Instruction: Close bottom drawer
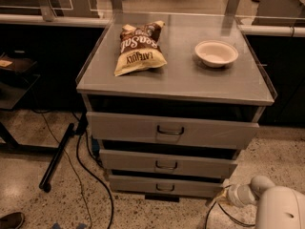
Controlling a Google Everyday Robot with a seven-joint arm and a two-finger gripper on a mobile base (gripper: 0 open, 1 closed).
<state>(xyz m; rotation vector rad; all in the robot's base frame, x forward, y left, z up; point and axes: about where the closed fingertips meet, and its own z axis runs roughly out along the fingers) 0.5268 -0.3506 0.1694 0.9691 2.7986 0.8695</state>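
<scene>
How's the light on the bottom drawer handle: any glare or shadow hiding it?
Camera view: dim warm light; the bottom drawer has an evenly lit front, its handle dark but readable. Same view: black shadow fills the gap above it; faint sheen on the cabinet top, no glare. The gripper sits low right, by the drawer's right end.

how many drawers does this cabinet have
3, stacked: the top drawer under the tabletop, the middle drawer below it, the bottom drawer lowest. The gripper sits by the bottom drawer's right end.
</scene>
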